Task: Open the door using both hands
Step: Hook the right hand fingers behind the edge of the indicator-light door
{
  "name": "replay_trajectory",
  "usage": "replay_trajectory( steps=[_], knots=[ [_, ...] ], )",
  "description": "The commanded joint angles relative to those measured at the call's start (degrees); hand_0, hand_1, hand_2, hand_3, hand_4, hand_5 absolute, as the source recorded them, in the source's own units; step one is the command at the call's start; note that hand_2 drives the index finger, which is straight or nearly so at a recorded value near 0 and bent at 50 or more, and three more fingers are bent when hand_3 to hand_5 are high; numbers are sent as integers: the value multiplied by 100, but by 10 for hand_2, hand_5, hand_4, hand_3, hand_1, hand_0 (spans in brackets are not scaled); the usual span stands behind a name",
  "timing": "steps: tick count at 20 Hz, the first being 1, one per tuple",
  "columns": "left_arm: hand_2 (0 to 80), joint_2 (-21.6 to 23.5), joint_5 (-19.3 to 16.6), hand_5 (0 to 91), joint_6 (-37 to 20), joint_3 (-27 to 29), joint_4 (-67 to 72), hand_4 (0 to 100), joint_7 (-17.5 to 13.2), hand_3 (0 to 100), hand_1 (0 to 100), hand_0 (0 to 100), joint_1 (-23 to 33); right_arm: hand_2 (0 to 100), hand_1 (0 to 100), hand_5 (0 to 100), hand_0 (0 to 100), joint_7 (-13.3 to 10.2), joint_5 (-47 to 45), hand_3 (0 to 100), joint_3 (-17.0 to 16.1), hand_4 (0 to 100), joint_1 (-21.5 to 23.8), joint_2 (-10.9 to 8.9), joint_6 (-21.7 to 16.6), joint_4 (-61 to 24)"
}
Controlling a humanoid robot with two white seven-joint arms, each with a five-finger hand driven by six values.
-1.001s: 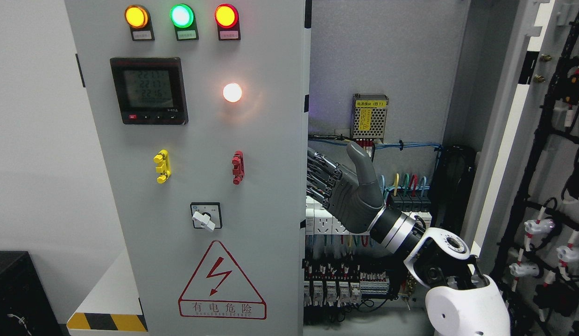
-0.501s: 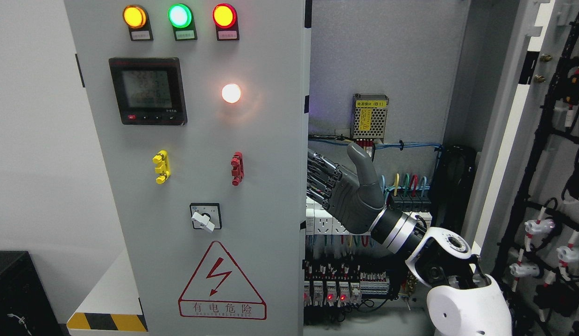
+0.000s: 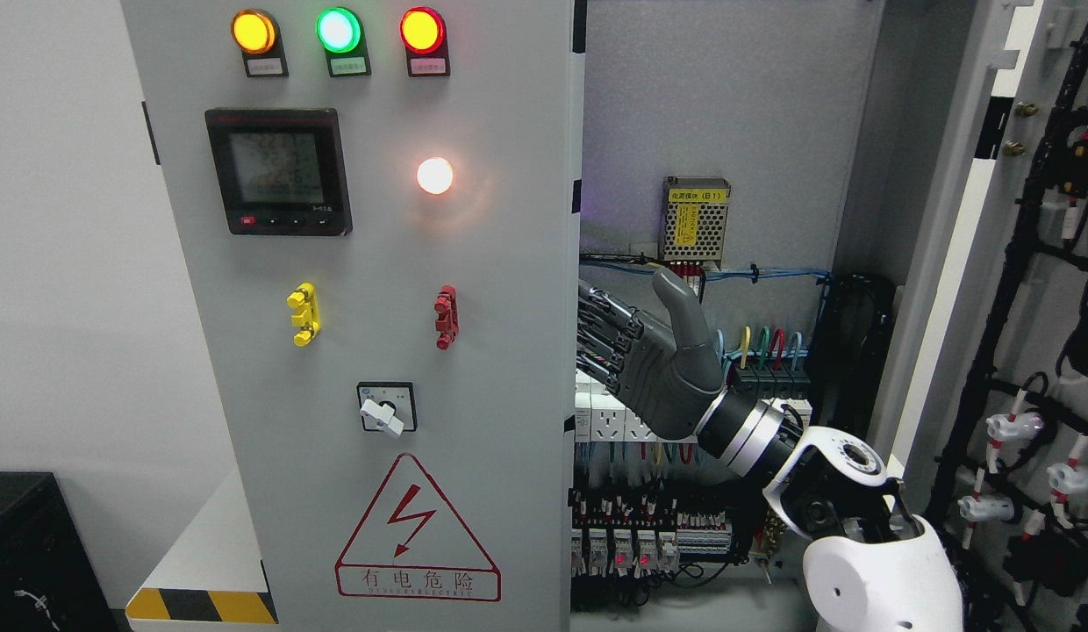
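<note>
- The grey left door (image 3: 368,307) stands to the left of my fingers, carrying a meter (image 3: 277,170), three lamps and a warning triangle (image 3: 417,531).
- My right hand (image 3: 662,369) reaches to that door's right edge; my fingers (image 3: 601,338) pass behind it, thumb up, so I cannot tell their closure.
- Right of my hand, the cabinet interior (image 3: 728,132) is exposed, and the right door (image 3: 1035,351) is swung wide.
</note>
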Motion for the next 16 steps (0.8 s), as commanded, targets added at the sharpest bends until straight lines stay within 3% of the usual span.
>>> replay_trajectory(
  steps=[1, 9, 12, 16],
  knots=[
    [0, 6, 149, 0, 0, 167, 0, 0, 1, 0, 0, 0, 3, 0, 0, 0, 0, -1, 5, 0, 2, 0, -49, 1, -5, 33],
    [0, 6, 141, 0, 0, 167, 0, 0, 1, 0, 0, 0, 3, 0, 0, 0, 0, -1, 5, 0, 2, 0, -41, 1, -5, 34],
    [0, -2, 149, 0, 0, 167, 0, 0, 1, 0, 0, 0, 3, 0, 0, 0, 0, 226, 5, 0, 2, 0, -23, 1, 4, 25],
    [0, 6, 149, 0, 0, 167, 0, 0, 1, 0, 0, 0, 3, 0, 0, 0, 0, 262, -3, 0, 2, 0, -23, 1, 4, 16]
  ],
)
